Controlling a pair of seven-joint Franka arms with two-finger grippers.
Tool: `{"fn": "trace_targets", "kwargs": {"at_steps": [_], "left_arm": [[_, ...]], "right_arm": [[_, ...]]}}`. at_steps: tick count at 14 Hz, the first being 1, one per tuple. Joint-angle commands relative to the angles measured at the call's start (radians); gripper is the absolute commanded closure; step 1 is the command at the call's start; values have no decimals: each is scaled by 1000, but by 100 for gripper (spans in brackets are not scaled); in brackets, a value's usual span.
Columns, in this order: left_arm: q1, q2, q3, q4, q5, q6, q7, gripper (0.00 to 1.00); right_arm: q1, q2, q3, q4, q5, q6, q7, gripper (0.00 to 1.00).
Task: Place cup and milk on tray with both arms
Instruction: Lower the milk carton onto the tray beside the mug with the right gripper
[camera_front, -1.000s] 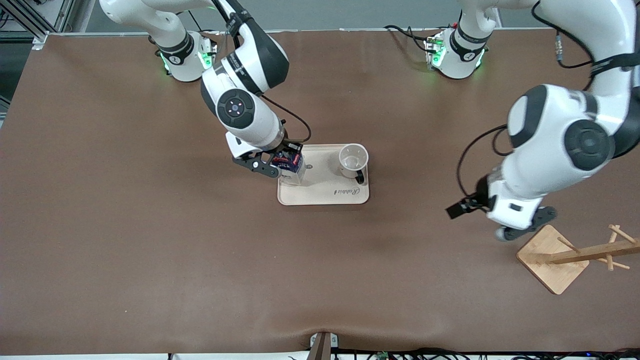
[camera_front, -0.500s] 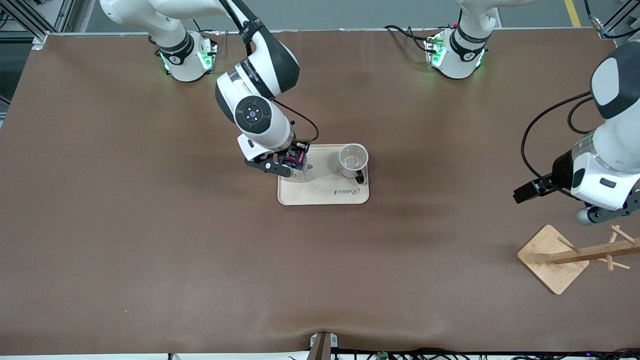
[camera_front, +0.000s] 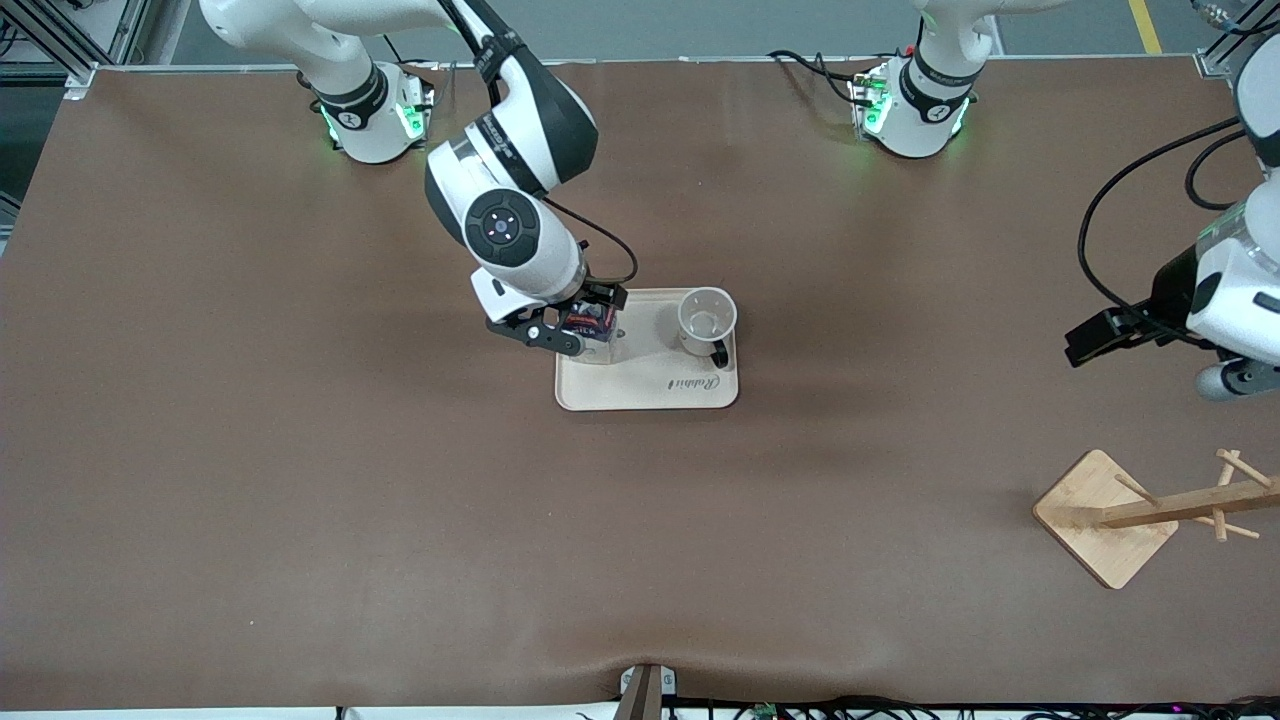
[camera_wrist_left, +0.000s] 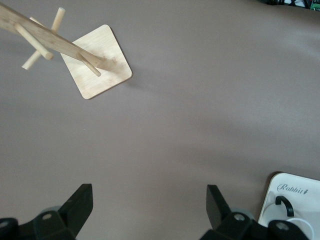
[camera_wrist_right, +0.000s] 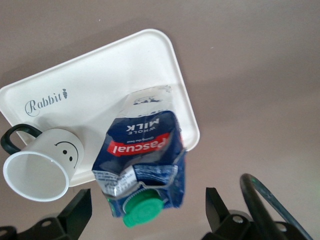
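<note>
The milk (camera_front: 590, 322) stands on the cream tray (camera_front: 650, 385), at the tray's end toward the right arm. My right gripper (camera_front: 585, 320) is open around the carton. In the right wrist view the milk (camera_wrist_right: 142, 150) with its green cap (camera_wrist_right: 142, 210) sits between the fingers (camera_wrist_right: 80, 210), with a gap on each side. The cup (camera_front: 707, 315) stands on the tray's other end, its smiley face showing on the cup (camera_wrist_right: 42, 167). My left gripper (camera_wrist_left: 148, 197) is open and empty, in the air at the left arm's end of the table (camera_front: 1232, 380).
A wooden peg rack (camera_front: 1140, 510) on a square base stands near the left arm's end, nearer the front camera than the left gripper. The rack (camera_wrist_left: 97, 62) also shows in the left wrist view. Brown cloth covers the table (camera_front: 350, 480).
The right gripper has opened and let go of the milk on the tray. The left arm has swung away from the tray toward its own end of the table.
</note>
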Motion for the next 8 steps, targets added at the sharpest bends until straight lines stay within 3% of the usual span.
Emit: {"fn": "trace_targets", "kwargs": {"at_steps": [1, 8], "left_arm": [[19, -44, -7, -3, 18, -41, 65, 0], [-11, -145, 29, -63, 7, -130, 121, 0]], "right_arm": [[-65, 15, 1, 131, 26, -137, -22, 0], [-291, 3, -2, 410, 16, -497, -78, 0]]}}
